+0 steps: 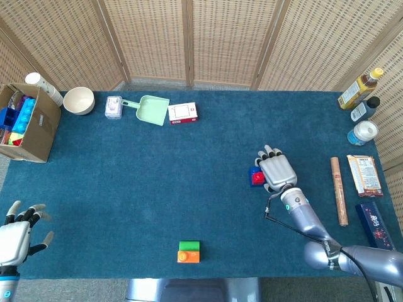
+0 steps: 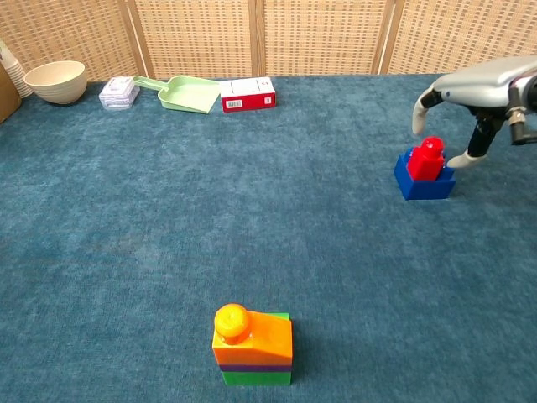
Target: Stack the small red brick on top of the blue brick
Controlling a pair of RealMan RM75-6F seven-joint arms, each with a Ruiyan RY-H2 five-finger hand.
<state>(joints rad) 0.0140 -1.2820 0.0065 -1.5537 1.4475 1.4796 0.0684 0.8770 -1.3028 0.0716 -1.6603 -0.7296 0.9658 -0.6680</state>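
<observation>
A blue carpeted surface (image 1: 157, 176) sits before woven wicker screens (image 1: 189, 38). The small red brick (image 2: 427, 159) stands on the blue brick (image 2: 424, 183) toward the right side. The right hand (image 2: 470, 92) hovers above them with fingers apart, holding nothing. The left hand (image 1: 16, 236) waits spread and empty at the near left edge. A cardboard box (image 1: 28, 123) sits at the far left.

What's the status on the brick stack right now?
Right hand open above the stack, touching nothing. Left hand open, idle. Red brick seated on blue brick. Nothing in the way.
</observation>
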